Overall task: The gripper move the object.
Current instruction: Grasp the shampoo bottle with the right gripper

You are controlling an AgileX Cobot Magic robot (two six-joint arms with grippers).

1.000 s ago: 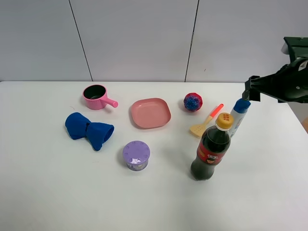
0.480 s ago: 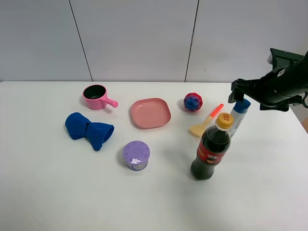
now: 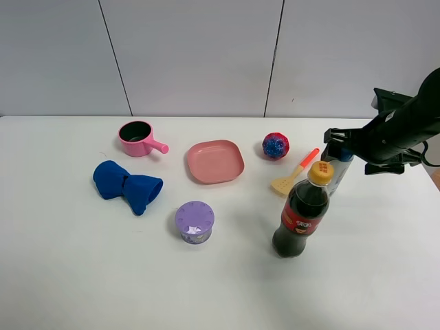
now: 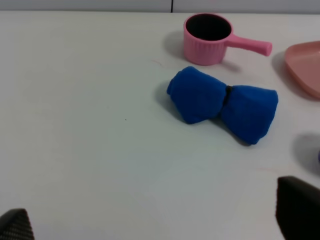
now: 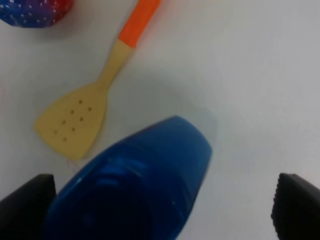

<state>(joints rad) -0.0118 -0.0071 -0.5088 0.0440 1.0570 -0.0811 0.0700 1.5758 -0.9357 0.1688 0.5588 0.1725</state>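
- A white table [image 3: 69, 275] fills the exterior view from 3 through 6 to 9 o'clock, its top matte and plain.
- A pale grey wall [image 3: 192, 55] stands behind the table's far edge, at 12 o'clock.
- Two thin dark seams [image 3: 115, 58] split the wall into panels, one toward 11 o'clock, one toward 1 o'clock.
- The light is soft and even, and shadows on the table are faint.

Light is bright, even and diffuse, falling from above. The white tabletop [image 3: 69, 275] is uniformly lit. Shadows are faint and soft-edged; one lies just left of the cola bottle [image 3: 300, 220]. The exterior view is sharp. In the right wrist view the small bottle [image 5: 135, 185] is heavily blurred, and the spatula [image 5: 75, 125] beside it is slightly soft.
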